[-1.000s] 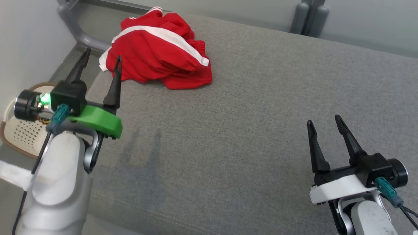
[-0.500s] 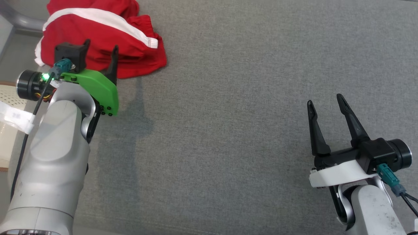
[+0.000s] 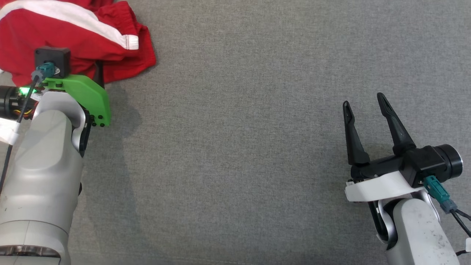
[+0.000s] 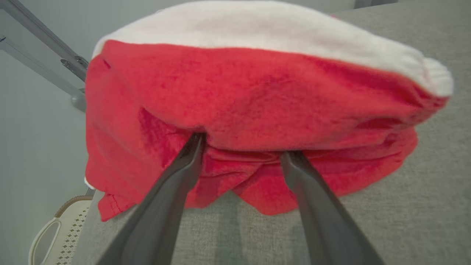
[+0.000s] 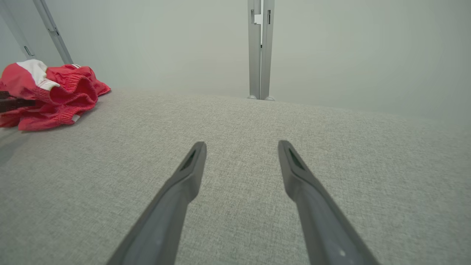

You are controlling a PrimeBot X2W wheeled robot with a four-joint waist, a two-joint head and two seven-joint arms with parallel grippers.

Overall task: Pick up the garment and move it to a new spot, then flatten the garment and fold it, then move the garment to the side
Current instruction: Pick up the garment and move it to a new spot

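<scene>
Trouble starts with how little cloth may sit between the fingers. Your left gripper (image 4: 243, 145) is spread wide, its two tips pushed in under a fold of the red garment (image 4: 257, 95). The garment lies bunched at the far left of the grey cushion (image 3: 257, 147), close to its edge.

If you close now, you may pinch only that top fold. The rest would hang and unroll as you lift, and a thin pinch could slip out partway through the carry. Close too deep and you could catch several layers at once, which would make flattening harder at the new spot.

I cannot tell from the wrist view whether the tips rest on the cushion or ride above it, so you also risk snagging the upholstery. Mind the edge too: a white basket (image 4: 55, 228) sits lower down beside the cushion, and a sideways tug could pull the heap off toward it.

Your right gripper (image 3: 363, 102) hovers over bare cushion with its fingers apart, holding nothing and well apart from the garment. From there it cannot steady a sagging load.
</scene>
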